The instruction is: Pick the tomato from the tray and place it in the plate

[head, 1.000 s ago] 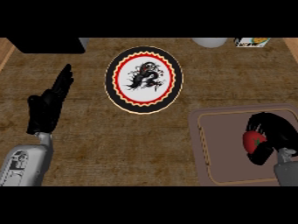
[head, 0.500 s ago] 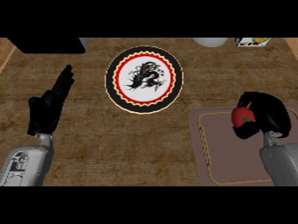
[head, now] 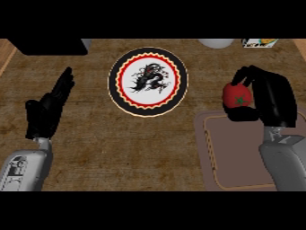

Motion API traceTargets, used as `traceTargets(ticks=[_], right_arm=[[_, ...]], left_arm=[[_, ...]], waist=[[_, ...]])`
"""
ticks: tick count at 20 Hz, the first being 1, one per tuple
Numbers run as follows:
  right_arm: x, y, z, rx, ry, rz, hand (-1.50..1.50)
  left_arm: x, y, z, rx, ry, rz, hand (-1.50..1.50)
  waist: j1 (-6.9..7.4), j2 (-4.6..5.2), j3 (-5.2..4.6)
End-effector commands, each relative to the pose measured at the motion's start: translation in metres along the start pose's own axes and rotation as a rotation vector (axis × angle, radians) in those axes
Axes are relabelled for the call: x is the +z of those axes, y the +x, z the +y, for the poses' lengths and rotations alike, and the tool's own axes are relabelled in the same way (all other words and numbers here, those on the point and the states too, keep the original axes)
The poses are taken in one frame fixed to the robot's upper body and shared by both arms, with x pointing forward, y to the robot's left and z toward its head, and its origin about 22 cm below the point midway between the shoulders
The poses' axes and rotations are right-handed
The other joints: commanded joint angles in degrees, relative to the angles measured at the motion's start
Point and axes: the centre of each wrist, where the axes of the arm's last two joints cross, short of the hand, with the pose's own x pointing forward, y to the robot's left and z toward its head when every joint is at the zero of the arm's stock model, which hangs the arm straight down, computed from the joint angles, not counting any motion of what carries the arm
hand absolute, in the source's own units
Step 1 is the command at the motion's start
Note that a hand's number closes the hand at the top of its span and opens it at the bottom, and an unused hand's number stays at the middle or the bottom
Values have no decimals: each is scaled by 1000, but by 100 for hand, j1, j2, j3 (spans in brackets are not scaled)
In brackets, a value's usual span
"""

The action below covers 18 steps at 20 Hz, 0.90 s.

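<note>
My right hand (head: 274, 96) is curled round the red tomato (head: 237, 95), which has a green stem patch. It holds the tomato above the far edge of the brown tray (head: 231, 152) at the lower right. The round plate (head: 148, 81), black-rimmed with a red and white centre and a dark dragon figure, lies on the counter to the left of the tomato. A gap of counter separates them. My left hand (head: 48, 108) rests open at the left, fingers pointing up and away.
A black block (head: 49, 46) sits at the far left edge of the counter. A white round object (head: 216, 42) and a small printed box (head: 260, 42) stand at the far right. Wooden borders run along both sides.
My right hand has lifted the tomato off the tray and carried it up and to the left, toward the plate. The left hand has stayed still.
</note>
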Motion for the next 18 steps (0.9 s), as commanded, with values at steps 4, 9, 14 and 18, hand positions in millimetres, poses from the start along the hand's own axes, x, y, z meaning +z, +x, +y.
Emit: traceTargets(ticks=[4,9,14,18], right_arm=[[-17,63,14,-158,50,-107,150],[-69,103,28,-200,132,-86,150],[-76,115,71,-211,169,-90,150],[-77,133,100,-145,199,-77,150]], left_arm=[[4,2,7,5,-14,-5,0],[-13,6,-18,-3,-3,4,0],[6,13,-1,-1,-5,-4,0],[-14,25,-11,-3,-35,-20,0]], waist=[[59,10,3],[98,47,2],[145,32,4],[239,64,3]])
